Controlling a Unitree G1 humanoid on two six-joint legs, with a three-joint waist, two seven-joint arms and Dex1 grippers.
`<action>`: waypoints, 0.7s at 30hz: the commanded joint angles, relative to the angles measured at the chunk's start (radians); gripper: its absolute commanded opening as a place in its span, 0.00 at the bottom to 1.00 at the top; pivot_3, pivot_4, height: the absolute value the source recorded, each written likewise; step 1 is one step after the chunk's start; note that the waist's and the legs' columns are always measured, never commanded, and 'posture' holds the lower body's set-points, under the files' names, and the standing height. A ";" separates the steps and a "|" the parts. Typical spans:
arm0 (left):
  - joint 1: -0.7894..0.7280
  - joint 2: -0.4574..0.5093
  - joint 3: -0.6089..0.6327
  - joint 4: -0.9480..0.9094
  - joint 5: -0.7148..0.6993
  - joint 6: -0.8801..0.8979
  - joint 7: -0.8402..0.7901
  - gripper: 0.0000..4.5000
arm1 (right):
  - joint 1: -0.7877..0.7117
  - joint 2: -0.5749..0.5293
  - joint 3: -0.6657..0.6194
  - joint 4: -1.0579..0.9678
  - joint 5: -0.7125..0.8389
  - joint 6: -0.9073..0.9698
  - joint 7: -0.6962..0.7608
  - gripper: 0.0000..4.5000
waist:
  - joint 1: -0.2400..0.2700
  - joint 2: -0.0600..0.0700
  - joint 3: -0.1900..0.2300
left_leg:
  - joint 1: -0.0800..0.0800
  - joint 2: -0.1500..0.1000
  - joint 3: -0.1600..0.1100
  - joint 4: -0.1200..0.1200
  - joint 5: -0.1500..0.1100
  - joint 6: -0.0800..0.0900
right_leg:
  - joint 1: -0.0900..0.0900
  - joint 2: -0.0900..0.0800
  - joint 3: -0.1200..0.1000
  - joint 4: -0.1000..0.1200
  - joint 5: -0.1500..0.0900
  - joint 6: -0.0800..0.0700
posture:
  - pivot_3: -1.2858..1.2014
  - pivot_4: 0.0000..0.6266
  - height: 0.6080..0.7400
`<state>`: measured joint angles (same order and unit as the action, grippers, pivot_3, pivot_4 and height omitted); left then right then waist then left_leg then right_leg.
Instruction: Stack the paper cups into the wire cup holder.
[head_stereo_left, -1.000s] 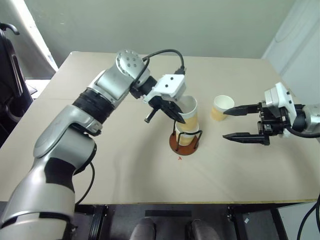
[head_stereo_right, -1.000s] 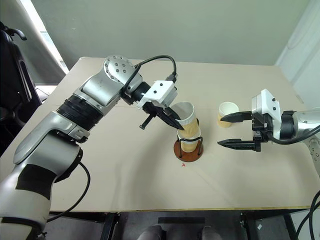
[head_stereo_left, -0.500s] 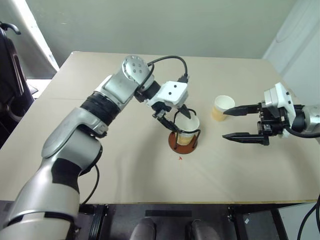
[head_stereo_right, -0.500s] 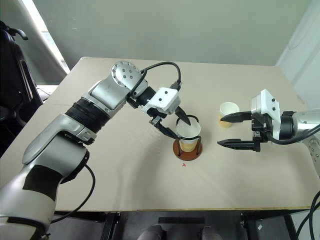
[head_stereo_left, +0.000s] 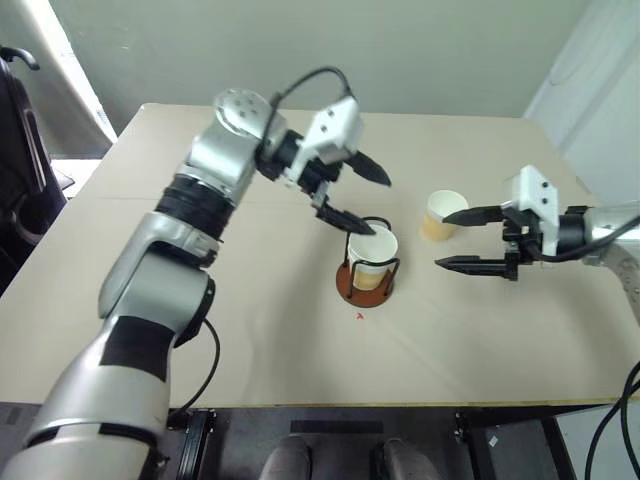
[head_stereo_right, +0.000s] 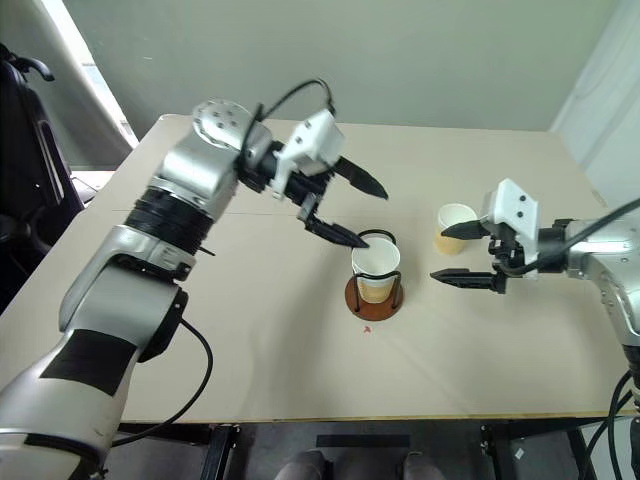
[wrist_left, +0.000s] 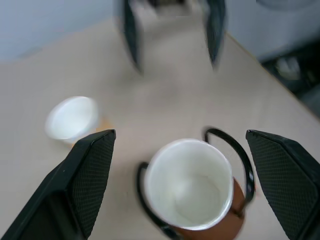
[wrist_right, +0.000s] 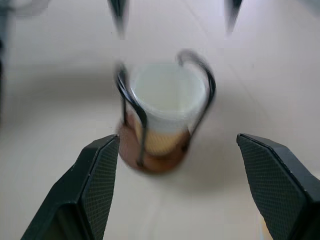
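Left eye view: left tool (head_stereo_left: 362, 203) released the cup (head_stereo_left: 373, 250), lifted away.

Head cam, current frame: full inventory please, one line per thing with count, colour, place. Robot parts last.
wire cup holder: one, black wire loops on a reddish-brown disc base, near the table's middle.
stacked paper cups: white and tan outside, white inside, nested upright in the holder; only the top cup's rim shows, so the count is unclear.
loose paper cup: one, tan with white rim, upright on the table, right of the holder.
table: one, beige.
red mark: one, small, on the table just in front of the holder.
left gripper: open, empty, above the stack.
right gripper: open, empty, beside the loose cup.
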<state>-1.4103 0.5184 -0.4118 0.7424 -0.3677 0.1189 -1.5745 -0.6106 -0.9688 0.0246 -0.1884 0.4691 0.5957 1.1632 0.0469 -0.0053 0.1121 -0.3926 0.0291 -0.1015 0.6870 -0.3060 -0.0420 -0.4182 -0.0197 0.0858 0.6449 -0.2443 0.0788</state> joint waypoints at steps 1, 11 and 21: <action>-0.001 0.037 0.132 -0.072 -0.068 0.168 -0.014 0.99 | -0.074 0.026 0.033 0.054 -0.073 -0.024 -0.042 0.84 | -0.004 0.000 0.000 | 0.000 0.000 0.001 0.000 0.000 0.000 | -0.001 0.000 0.000 0.000 0.000 0.000 | 0.52 0.24 1.00; 0.126 0.149 0.186 -0.312 -0.082 0.306 -0.037 0.99 | -0.238 0.101 0.165 0.401 -0.357 -0.267 -0.095 0.84 | -0.008 0.000 0.000 | 0.000 0.000 -0.001 0.001 0.000 0.001 | -0.003 -0.001 0.000 0.000 0.000 0.000 | 0.52 0.24 1.00; 0.176 0.234 0.148 -0.383 -0.093 0.305 -0.040 0.99 | -0.378 0.180 0.248 0.672 -0.554 -0.461 -0.097 0.84 | -0.018 0.000 0.000 | 0.000 0.000 0.000 -0.002 0.001 0.000 | -0.005 -0.001 0.001 0.000 0.000 -0.001 | 0.52 0.24 1.00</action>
<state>-1.2182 0.7345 -0.2785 0.3876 -0.4512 0.4226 -1.5834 -0.9601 -0.7859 0.2659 0.4666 -0.0584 0.1724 1.0608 0.0293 -0.0051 0.1122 -0.3926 0.0293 -0.1011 0.6851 -0.3053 -0.0416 -0.4231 -0.0206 0.0866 0.6445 -0.2440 0.0782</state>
